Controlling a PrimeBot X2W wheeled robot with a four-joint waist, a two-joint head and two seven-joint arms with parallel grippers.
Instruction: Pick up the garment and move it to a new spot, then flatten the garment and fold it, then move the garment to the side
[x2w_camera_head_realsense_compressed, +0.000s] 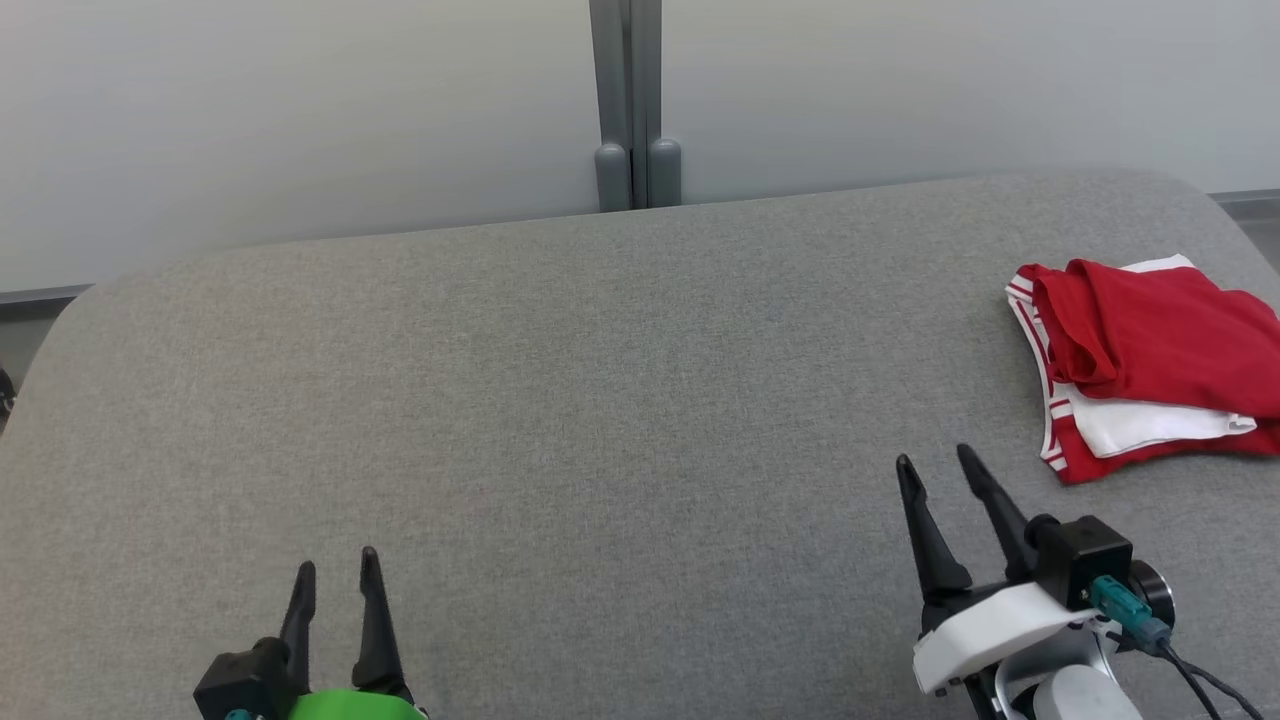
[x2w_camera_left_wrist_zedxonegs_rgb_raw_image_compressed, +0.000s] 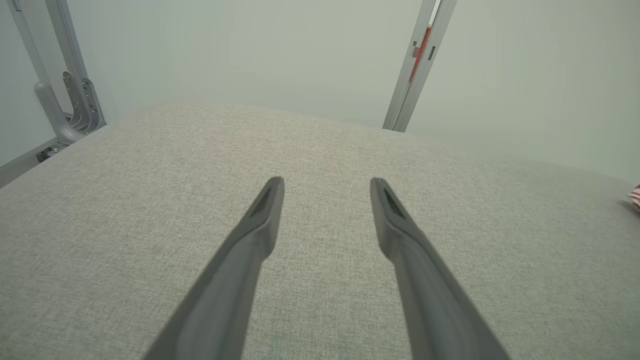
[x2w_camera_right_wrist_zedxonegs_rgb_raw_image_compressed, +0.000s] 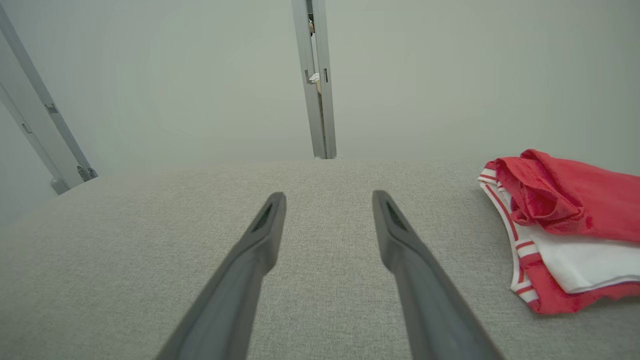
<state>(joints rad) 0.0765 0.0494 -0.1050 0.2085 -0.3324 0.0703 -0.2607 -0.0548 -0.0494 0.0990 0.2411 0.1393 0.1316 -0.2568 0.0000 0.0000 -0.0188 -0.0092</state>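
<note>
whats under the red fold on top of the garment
A white layer pokes out beneath the red fold, and under that a red layer with white-striped edging, lying on the grey padded surface. How far each layer runs under the fold is covered.

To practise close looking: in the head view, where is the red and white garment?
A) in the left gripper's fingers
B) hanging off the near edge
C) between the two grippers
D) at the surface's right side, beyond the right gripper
D: the garment lies free on the grey surface, up and right of the open right gripper.
</note>
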